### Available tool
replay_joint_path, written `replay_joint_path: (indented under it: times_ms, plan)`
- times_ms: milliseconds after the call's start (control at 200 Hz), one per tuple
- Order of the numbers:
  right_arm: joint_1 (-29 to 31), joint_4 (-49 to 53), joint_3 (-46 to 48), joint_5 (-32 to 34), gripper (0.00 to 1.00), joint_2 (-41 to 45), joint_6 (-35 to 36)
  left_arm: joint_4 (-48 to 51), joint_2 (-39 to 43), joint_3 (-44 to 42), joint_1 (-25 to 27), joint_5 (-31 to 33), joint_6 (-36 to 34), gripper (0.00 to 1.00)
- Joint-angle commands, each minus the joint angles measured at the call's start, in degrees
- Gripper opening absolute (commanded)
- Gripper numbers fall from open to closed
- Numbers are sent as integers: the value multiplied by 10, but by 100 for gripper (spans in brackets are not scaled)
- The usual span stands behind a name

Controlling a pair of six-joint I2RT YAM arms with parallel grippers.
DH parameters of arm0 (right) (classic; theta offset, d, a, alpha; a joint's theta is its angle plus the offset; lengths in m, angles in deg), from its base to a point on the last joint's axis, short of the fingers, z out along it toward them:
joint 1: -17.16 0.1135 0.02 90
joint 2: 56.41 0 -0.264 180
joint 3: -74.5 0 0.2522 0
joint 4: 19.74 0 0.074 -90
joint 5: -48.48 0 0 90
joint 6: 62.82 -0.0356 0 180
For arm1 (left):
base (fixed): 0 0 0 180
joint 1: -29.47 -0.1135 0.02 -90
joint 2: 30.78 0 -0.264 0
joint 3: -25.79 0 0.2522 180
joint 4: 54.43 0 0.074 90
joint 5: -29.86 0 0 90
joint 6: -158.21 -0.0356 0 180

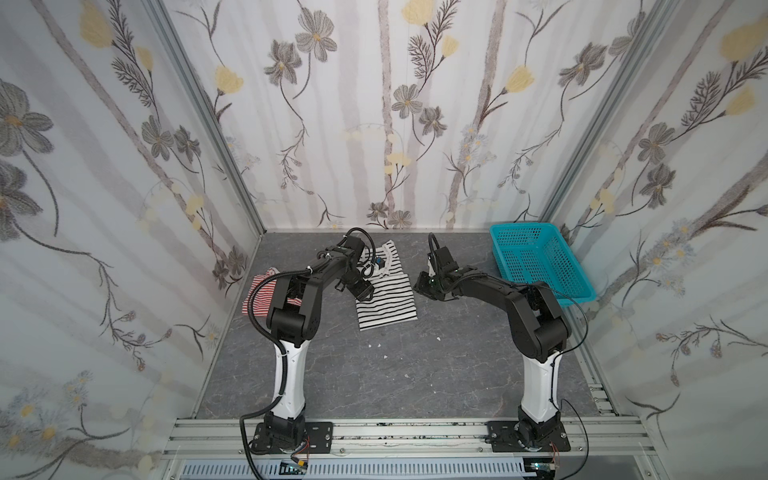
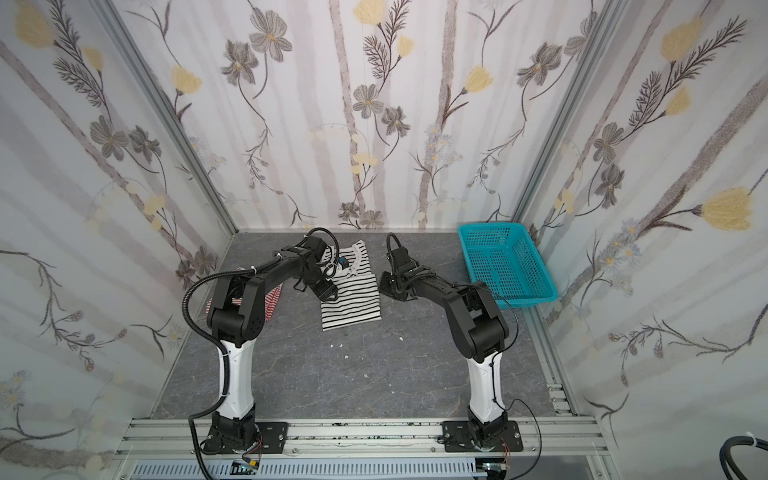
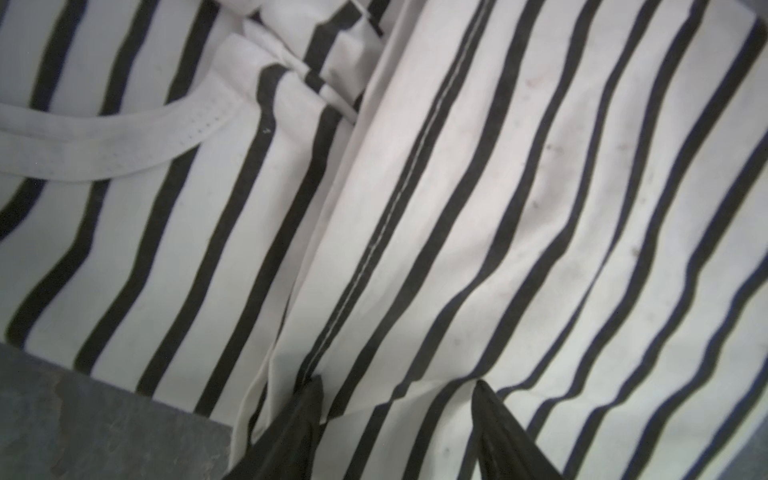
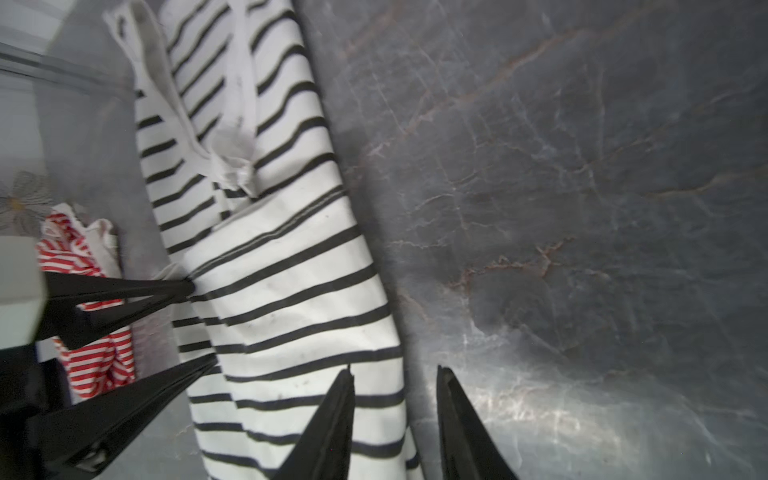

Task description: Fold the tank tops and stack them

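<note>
Black-and-white tank top (image 1: 386, 309) lay under left gripper (image 3: 398, 384), jaws parted, empty — right gripper (image 4: 395, 374) at its edge, likewise parted, empty.

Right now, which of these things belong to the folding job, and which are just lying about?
Part of the job: black-and-white tank top; red-and-white tank top.
Just lying about: teal basket; white scraps on the table.

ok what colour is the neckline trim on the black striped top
White. The neckline trim on the black-and-white tank top shows best in the left wrist view.
</note>
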Motion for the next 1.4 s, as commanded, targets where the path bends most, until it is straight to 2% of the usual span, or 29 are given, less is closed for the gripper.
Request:
replay_joint_path:
  times_ms: [0,185,310,405,475,640,854,1254,1399]
  plan:
    - [5,-15,18,9,39,47,6,-5,41,-20,-1,4,19,72]
    - [14,-50,105,-2,45,128,-20,-31,132,-97,-1,-12,41,76]
    - [31,-110,179,-31,50,163,-52,-73,204,-187,6,-1,48,77]
    - [42,-161,223,-54,51,171,-78,-132,252,-271,16,35,52,77]
    - [47,-188,246,-58,53,166,-97,-164,282,-318,19,38,62,76]
    - [50,-235,272,-63,53,137,-124,-202,324,-383,21,44,76,76]
    - [51,-260,275,-64,53,98,-138,-223,350,-427,21,43,77,76]
    - [50,-264,273,-64,52,75,-149,-240,351,-443,22,33,90,77]
    - [46,-280,275,-75,47,70,-158,-242,347,-444,25,39,88,77]
